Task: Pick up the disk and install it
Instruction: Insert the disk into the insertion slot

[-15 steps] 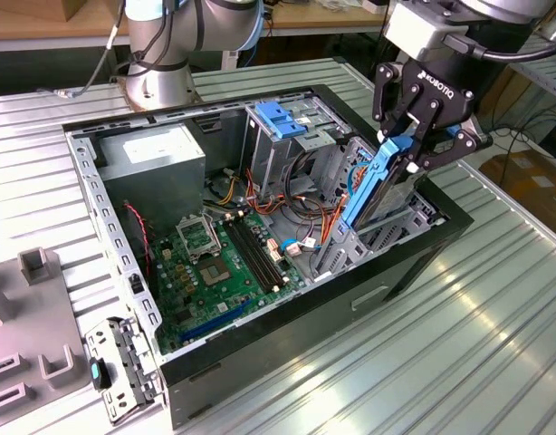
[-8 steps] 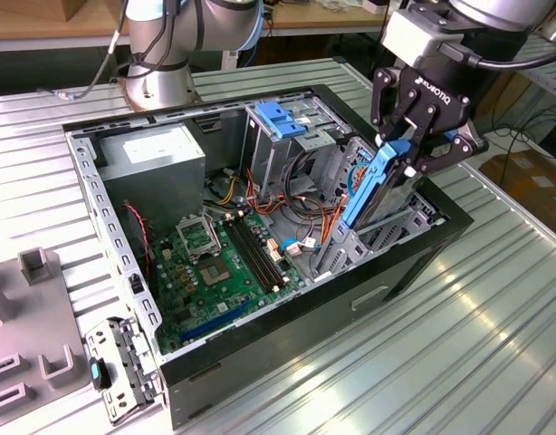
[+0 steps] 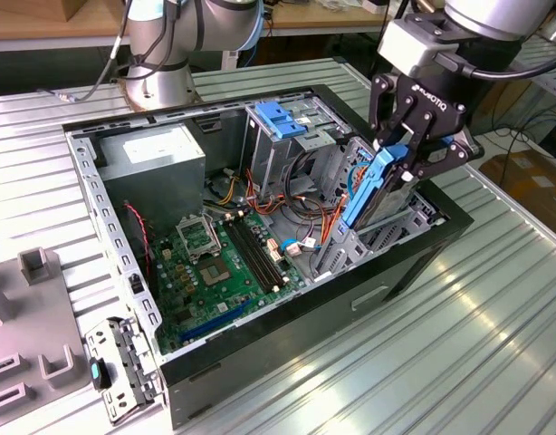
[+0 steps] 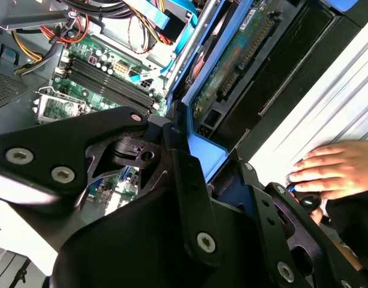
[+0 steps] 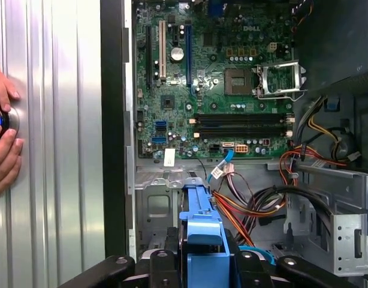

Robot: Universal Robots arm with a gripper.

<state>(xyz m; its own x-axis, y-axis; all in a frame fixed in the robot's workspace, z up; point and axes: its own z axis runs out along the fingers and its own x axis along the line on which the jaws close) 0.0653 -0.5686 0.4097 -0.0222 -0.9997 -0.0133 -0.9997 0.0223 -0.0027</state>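
Claw (image 3: 412, 152) clamped on the disk (image 3: 369, 192) at the computer case (image 3: 260, 385).
Exterior view: disk stood on edge, long axis slanting down into the case, lower end hidden. Second wrist view: claw covered its upper end. First wrist view: it ran edge-on away from the claw.

A ribbed, silvery metal table (image 3: 459, 362) carries the open computer case (image 3: 260, 372) and stretches away from it on all sides. Bright glare lies on the slats to the exterior view's right of the case. Behind the case runs a light wooden bench (image 3: 43, 25). Past the table edge, to the exterior view's right of the case, a brown cardboard box (image 3: 532, 172) sits lower down.
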